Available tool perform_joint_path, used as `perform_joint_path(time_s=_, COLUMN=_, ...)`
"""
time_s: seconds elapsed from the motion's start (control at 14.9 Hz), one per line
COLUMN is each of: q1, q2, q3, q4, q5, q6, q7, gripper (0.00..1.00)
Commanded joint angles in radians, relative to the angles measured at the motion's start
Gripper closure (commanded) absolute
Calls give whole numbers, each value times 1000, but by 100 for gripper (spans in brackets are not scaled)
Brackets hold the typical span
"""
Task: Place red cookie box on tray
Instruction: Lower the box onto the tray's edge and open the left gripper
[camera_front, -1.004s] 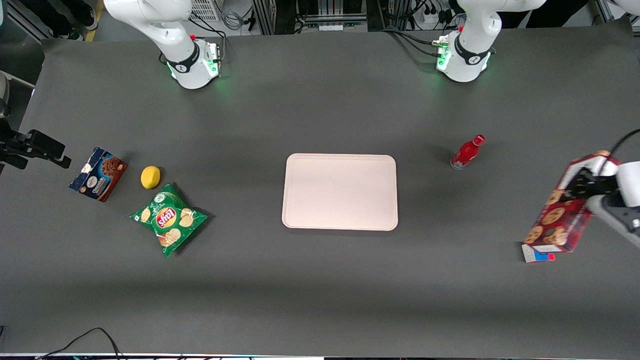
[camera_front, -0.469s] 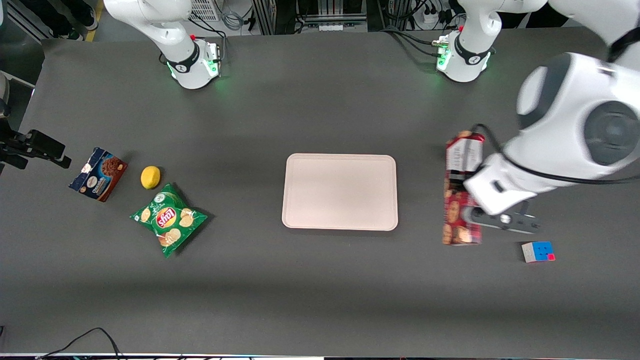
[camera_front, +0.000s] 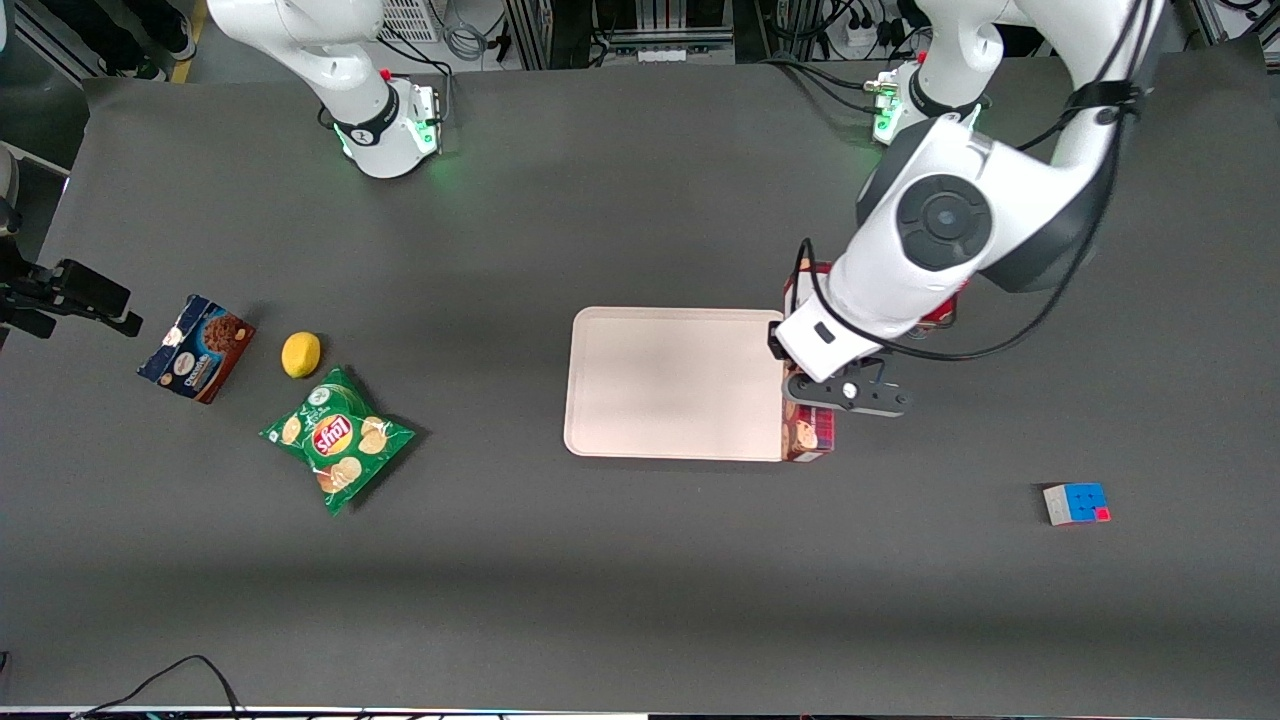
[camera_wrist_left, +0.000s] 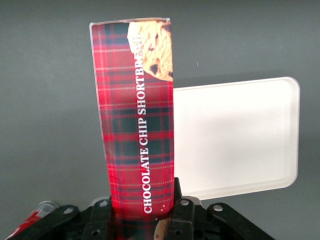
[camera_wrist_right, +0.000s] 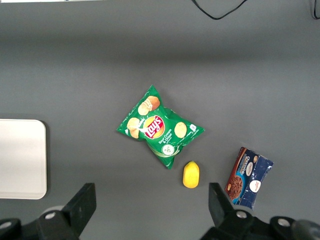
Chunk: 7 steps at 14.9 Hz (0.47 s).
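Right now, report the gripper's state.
Gripper: shut on the red cookie box, held at the edge of the tray nearest the working arm.

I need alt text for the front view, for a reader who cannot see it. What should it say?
The working arm's gripper holds the red cookie box above the edge of the tray that faces the working arm's end of the table. A puzzle cube lies toward that end; a chip bag, a lemon and a blue cookie box lie toward the parked arm's end.
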<state>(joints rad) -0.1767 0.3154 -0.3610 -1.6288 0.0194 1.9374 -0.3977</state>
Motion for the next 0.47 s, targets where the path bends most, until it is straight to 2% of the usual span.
perform_joint_path(time_s=0.0, q1=8, q2=-88, q3=-7, q4=-207, q5=28, q6=147, q7=-17, gripper=83)
perform_joint_path(time_s=0.13, q1=3, q2=-75, q3=-9, q4=-268, q5=76, q6=218, q7=-27, gripper=83)
perform_joint_path(time_s=0.4, q1=-9, q2=-1, q3=-25, q4=-315, q5=79, q6=319, q7=-174, gripper=83)
